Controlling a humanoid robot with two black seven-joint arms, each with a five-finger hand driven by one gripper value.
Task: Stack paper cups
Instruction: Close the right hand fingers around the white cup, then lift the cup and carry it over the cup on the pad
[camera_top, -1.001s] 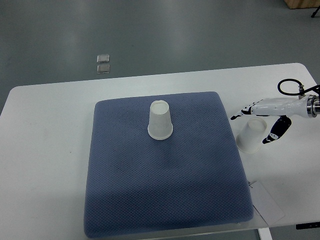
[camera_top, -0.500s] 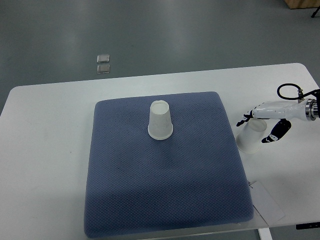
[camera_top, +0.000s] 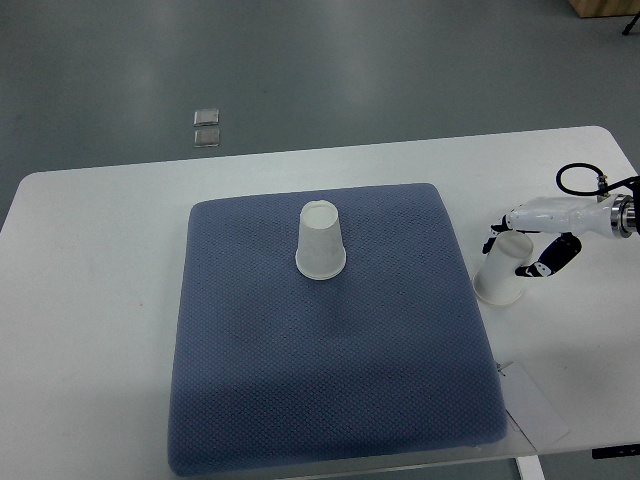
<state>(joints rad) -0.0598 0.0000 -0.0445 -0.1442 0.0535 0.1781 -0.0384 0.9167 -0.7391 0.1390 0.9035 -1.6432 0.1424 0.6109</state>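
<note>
White table (camera_top: 100, 300): blue mat (camera_top: 330, 400) centred, inverted paper cup (camera_top: 502, 270) right of mat, paper slip (camera_top: 535, 408) near corner.

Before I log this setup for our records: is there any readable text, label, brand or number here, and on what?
None can be read.
Cup on the mat: plain white, no print visible.
Cup by the right hand: plain white, no print visible.
Paper sheet at the table edge: no text visible.
Two small tiles on the floor: no readable marking.

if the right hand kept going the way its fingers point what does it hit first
Probably the upside-down white paper cup on the table: the right hand points left with its fingers already around the top. Beyond lies the blue textured mat. Contact is unclear.
</note>
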